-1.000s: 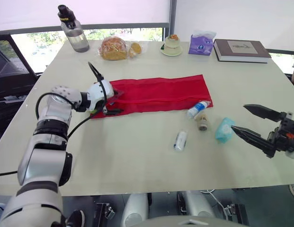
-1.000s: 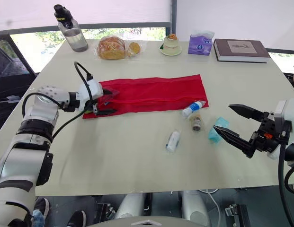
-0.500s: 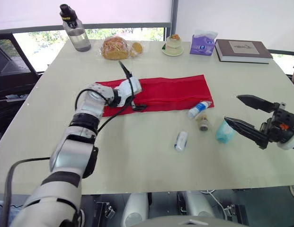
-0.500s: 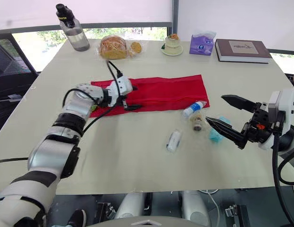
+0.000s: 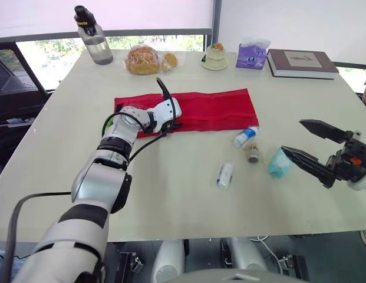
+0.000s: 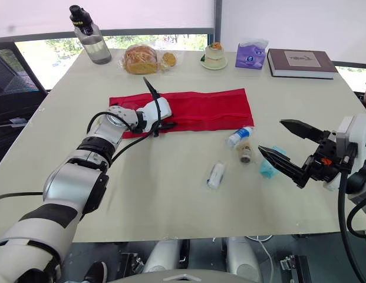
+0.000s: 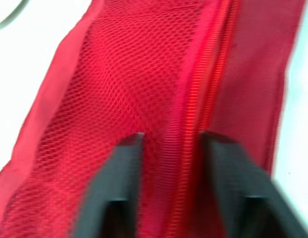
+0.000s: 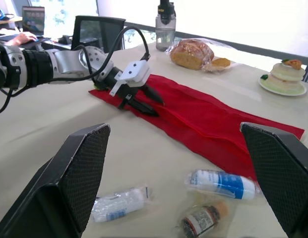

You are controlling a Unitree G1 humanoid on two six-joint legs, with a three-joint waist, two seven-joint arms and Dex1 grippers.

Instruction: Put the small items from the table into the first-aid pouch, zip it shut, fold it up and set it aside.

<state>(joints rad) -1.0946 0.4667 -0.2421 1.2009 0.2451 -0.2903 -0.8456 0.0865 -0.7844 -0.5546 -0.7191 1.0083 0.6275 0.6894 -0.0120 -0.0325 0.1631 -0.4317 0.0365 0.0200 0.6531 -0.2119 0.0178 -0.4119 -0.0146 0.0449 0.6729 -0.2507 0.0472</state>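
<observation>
Four small things lie loose on the table [image 5: 171, 200]: a little bottle with a blue label [image 5: 246, 136], a tiny brown jar [image 5: 251, 152], a white wrapped roll [image 5: 225, 175] and a teal packet [image 5: 279, 163]. None is in the pouch yet.

A moment ago the left gripper [image 5: 174, 124] sat at the left end of the red pouch [image 5: 212, 109]. Now it has slid along the zip line, closer to the middle. I think it is closing its fingers to grip the pouch at the zip, but I cannot tell if the zip has really parted. Its fingers [image 7: 119, 183] are a little apart, one on each side of the zip, pressing down on the cloth.

The right gripper [image 5: 292, 137] has hardly moved. It hangs just beside the teal packet with its fingers spread wide, holding nothing.

The pouch lies flat and long across the middle of the table, above the small things. It is bright red, with netted cloth on one side of the zip.
</observation>
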